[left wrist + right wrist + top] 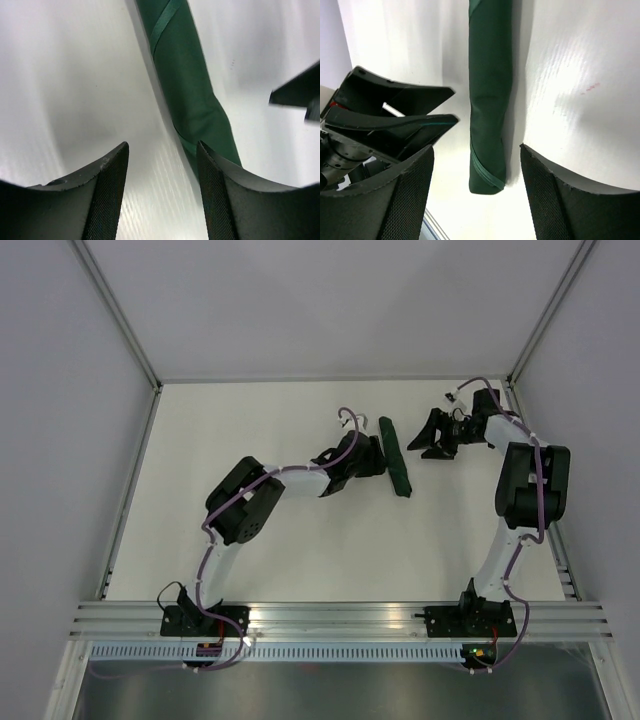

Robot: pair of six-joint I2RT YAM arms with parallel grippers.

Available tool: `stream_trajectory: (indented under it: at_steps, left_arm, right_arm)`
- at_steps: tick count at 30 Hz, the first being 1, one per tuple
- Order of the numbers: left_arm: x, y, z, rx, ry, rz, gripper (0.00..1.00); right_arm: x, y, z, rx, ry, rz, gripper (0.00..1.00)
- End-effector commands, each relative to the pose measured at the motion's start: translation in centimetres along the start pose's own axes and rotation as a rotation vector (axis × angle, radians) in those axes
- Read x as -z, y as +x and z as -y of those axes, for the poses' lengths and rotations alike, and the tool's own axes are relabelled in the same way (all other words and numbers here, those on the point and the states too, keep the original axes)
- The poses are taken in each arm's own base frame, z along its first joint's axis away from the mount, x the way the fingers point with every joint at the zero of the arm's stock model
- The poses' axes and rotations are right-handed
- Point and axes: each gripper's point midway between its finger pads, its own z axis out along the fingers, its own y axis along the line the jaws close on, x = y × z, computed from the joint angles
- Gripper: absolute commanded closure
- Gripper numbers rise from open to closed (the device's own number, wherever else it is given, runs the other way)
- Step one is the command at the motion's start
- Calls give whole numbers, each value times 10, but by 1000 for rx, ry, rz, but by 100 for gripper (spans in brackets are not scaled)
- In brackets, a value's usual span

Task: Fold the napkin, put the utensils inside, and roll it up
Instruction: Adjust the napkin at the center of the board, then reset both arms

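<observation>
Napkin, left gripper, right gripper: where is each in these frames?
napkin (394, 456), top view, middle of the rolled green cloth.
left gripper (161, 149), left wrist view, gap midway between its open fingertips.
right gripper (419, 444), top view, gap midway between its open fingertips.

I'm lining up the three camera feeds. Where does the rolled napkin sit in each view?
Top external: napkin, slim roll, upper centre.
Left wrist: napkin slants from top centre to lower right of centre.
Right wrist: napkin vertical at centre, end near the bottom.
Shared landmark: left arm's fingers, just left of the roll overhead, at left in right wrist, along the bottom in left wrist.
</observation>
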Motion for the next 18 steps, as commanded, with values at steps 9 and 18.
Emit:
stream_trajectory:
  at_steps: [9, 18]
  left_arm:
    - [150, -110, 6, -132, 139, 155, 36]
    - [273, -108, -18, -232, 149, 142, 30]
  right_arm:
    - [113, -34, -4, 218, 12, 218, 24]
    - [185, -16, -13, 400, 247, 400, 23]
